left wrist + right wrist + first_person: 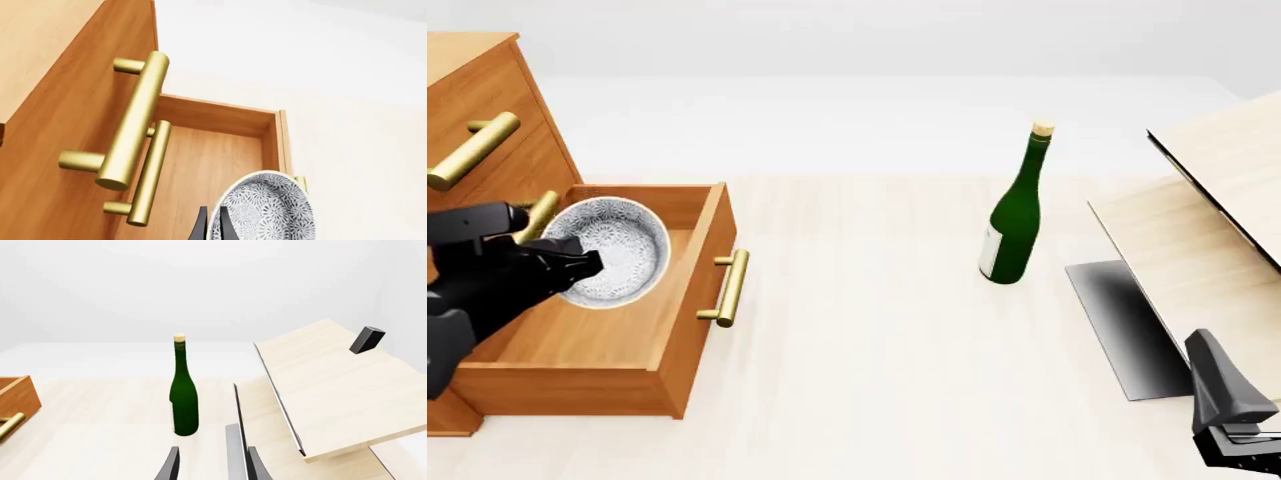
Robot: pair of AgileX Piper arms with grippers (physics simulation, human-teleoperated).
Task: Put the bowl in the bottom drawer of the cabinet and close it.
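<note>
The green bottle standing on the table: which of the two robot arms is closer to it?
The right. The right gripper sits empty near the table's front right corner, with the green bottle ahead and to its left. The left gripper holds the bowl over the open bottom drawer, farther away.

Left gripper (577,262) holding bowl (614,250) over open bottom drawer (694,290)

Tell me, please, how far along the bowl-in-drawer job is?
Done: the bottom drawer stands pulled open. In hand: the left gripper holds the bowl by its rim over the drawer's inside. Left: release the bowl, then push the drawer shut. The right gripper is idle.
</note>
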